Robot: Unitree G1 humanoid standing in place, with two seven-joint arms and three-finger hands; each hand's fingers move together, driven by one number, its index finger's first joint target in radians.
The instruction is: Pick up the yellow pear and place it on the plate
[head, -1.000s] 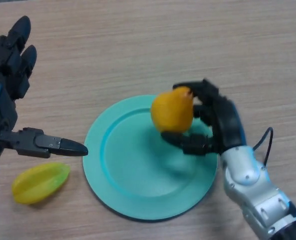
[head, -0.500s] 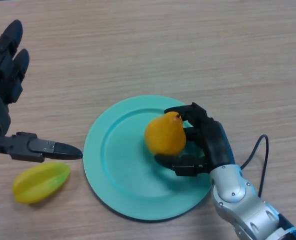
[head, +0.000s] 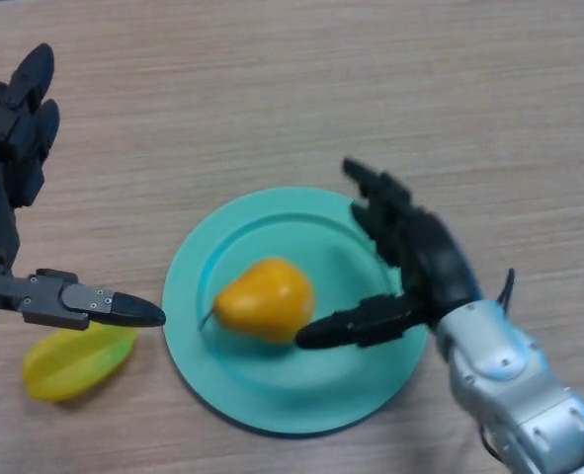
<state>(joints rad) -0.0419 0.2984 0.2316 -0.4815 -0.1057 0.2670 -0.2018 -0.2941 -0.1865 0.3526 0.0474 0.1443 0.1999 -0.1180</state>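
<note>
The yellow pear (head: 263, 299) lies on its side on the teal plate (head: 222, 393), a little left of the plate's middle, its stem pointing left. My right hand (head: 420, 262) is open over the plate's right rim, fingers spread away from the fruit. Its thumb tip sits just right of the pear, touching or nearly touching it. My left hand (head: 10, 168) stays open at the left edge, thumb stretched toward the plate.
A yellow-green starfruit (head: 74, 359) lies on the wooden table (head: 292, 89) left of the plate, just under my left thumb.
My right hand lowered the pear onto the plate and let go. Its fingers spread open, and the pear tipped over onto its side, ending further left. The left hand barely moved.
</note>
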